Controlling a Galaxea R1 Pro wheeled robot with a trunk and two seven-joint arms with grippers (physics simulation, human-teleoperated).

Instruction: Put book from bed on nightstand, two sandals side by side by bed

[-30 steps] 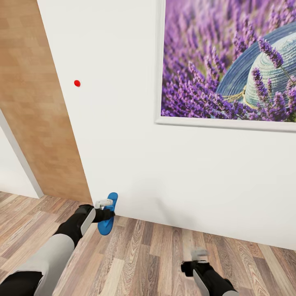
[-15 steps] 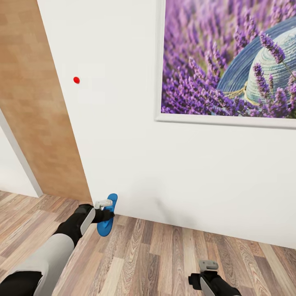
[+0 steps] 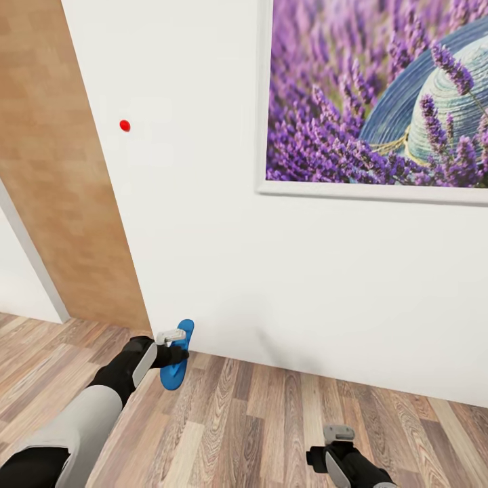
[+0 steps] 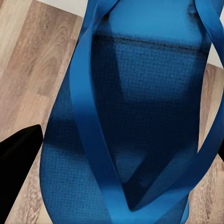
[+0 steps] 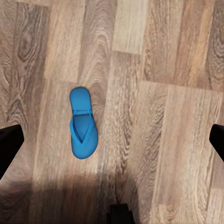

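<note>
Since a second ago the right gripper (image 3: 337, 434) has dropped lower in the head view, while the left gripper (image 3: 171, 346) still holds one blue sandal (image 3: 177, 354) clamped, lifted near the white wall (image 3: 271, 285), probably for carrying to the bed. In the left wrist view its straps (image 4: 93, 135) show close up. In the right wrist view the second sandal (image 5: 82, 122) lies flat on the wooden floor (image 5: 168, 116) under wide-apart fingers.

Bright blue sandal (image 3: 177, 355) against a white wall (image 3: 203, 224); second blue sandal (image 5: 82, 123) on brown wood-grain floor (image 5: 158, 116); purple lavender picture (image 3: 379, 95); tan wooden door (image 3: 61, 176).
</note>
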